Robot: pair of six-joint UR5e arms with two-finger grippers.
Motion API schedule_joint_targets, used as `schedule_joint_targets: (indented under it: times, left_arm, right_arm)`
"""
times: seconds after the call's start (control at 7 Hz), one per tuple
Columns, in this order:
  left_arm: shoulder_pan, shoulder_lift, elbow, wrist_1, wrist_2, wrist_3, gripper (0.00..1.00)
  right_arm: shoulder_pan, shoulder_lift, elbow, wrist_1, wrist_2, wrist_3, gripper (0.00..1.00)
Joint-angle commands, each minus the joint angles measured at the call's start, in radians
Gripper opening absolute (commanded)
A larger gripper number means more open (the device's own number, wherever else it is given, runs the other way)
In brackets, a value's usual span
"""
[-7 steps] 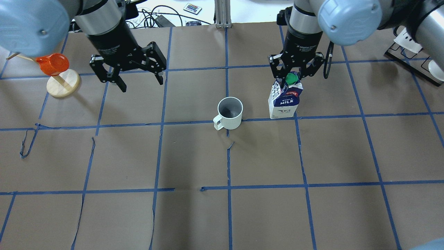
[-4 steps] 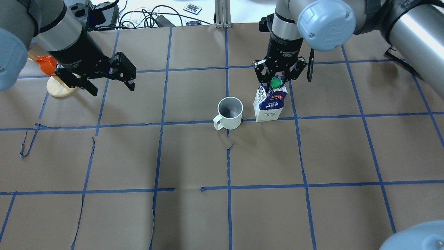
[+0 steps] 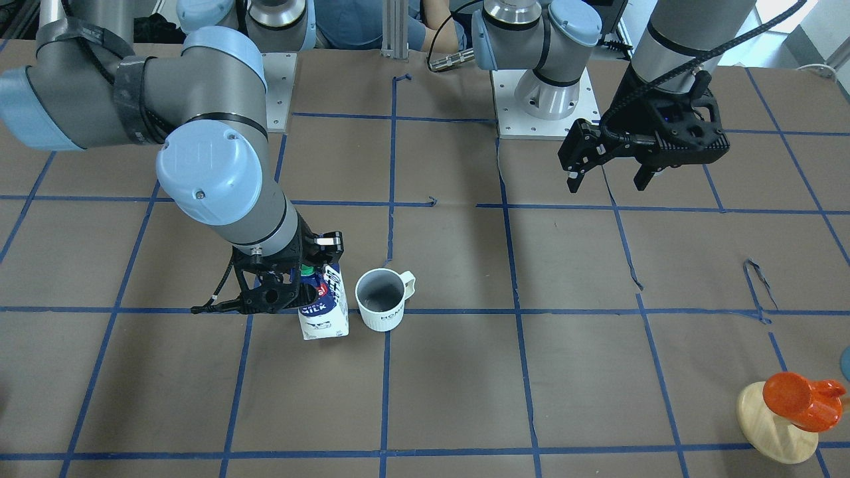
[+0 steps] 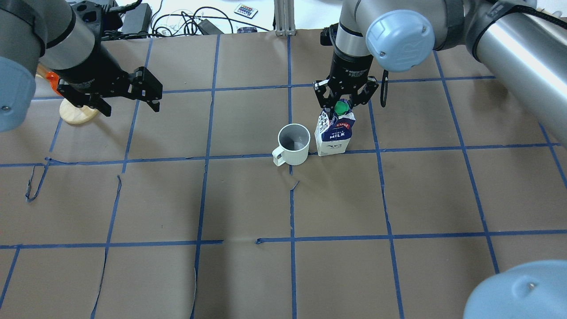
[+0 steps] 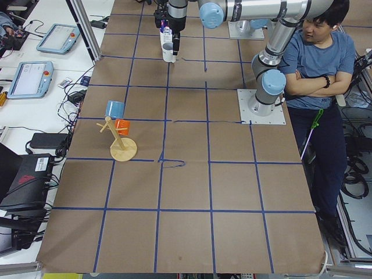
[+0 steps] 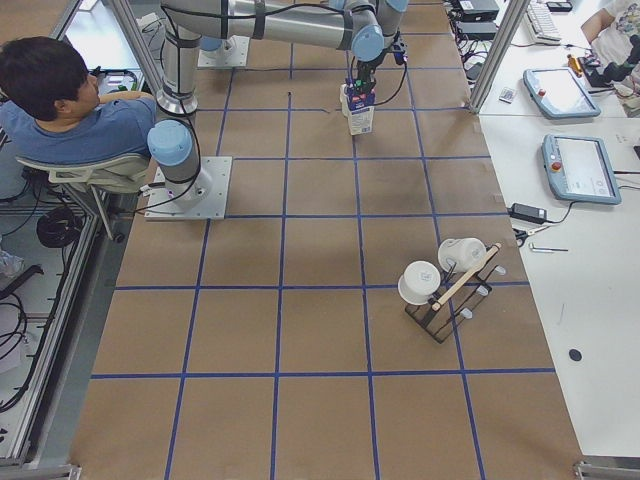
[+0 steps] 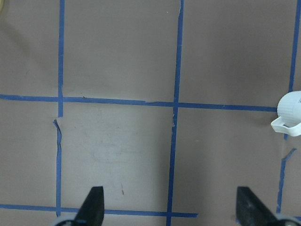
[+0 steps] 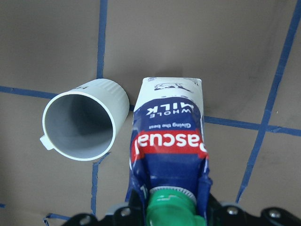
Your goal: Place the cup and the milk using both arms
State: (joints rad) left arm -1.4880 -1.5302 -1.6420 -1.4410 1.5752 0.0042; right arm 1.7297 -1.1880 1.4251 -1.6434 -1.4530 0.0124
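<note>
The white cup (image 4: 293,142) stands upright at the table's middle, handle toward the near left; it also shows in the front view (image 3: 382,297). The milk (image 4: 333,137), a blue and white carton with a green cap, stands upright close on the cup's right, a narrow gap between them. My right gripper (image 4: 340,105) is shut on the milk's top by the cap, as the right wrist view shows (image 8: 171,212). I cannot tell whether the carton's base touches the table. My left gripper (image 4: 130,106) is open and empty, far left of the cup (image 7: 291,113).
An orange cup on a wooden stand (image 4: 77,110) sits at the far left, just behind my left gripper. A rack with white cups (image 6: 445,285) stands at the right end. A seated person (image 5: 314,52) is behind the robot's bases.
My right gripper has carried the milk leftward, from well right of the cup to close beside it. My left gripper, open, has moved left and away from the cup toward the wooden stand.
</note>
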Motion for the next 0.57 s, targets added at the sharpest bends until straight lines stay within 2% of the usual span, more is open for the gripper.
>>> schedule_joint_targets:
  times: [0.0, 0.43]
  left_arm:
    - [-0.008, -0.059, 0.098, -0.012, -0.039, -0.047, 1.00]
    - [-0.078, -0.093, 0.117, -0.021, -0.054, -0.038, 1.00]
  right_arm:
    - [0.001, 0.019, -0.003, -0.018, 0.002, 0.059, 0.19]
    - [0.002, 0.034, -0.012, -0.029, 0.028, 0.073, 0.19]
